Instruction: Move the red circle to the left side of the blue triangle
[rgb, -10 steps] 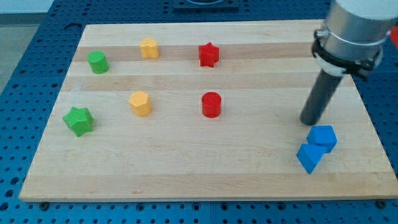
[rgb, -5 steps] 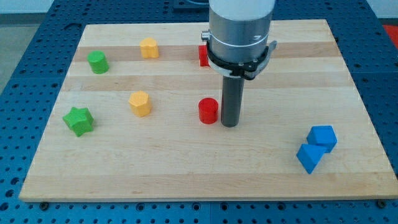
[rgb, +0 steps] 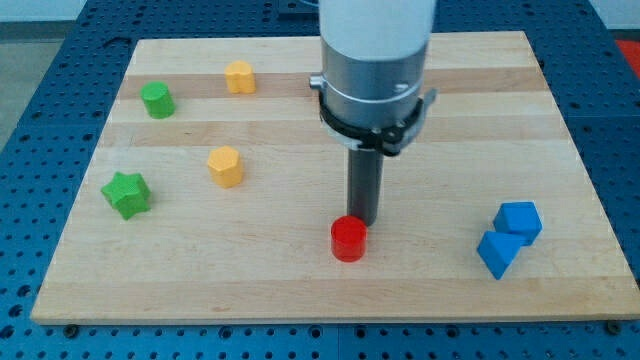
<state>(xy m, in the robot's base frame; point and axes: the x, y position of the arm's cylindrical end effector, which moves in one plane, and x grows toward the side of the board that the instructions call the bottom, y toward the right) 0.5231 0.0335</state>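
The red circle (rgb: 348, 239) stands on the wooden board (rgb: 300, 280) below the middle, toward the view's bottom. My tip (rgb: 363, 221) is right behind it, touching its upper right edge. The blue triangle (rgb: 496, 254) lies at the view's lower right, well to the right of the red circle. A blue block (rgb: 519, 220) touches the triangle's upper right side.
A green star (rgb: 126, 194) and a yellow block (rgb: 225, 165) lie at the left. A green block (rgb: 157, 99) and another yellow block (rgb: 239, 76) lie near the top left. The arm's body hides the red star seen earlier.
My tip swept from the right side across to the red circle, then pushed it down the view and slightly right. The arm now covers the red star.
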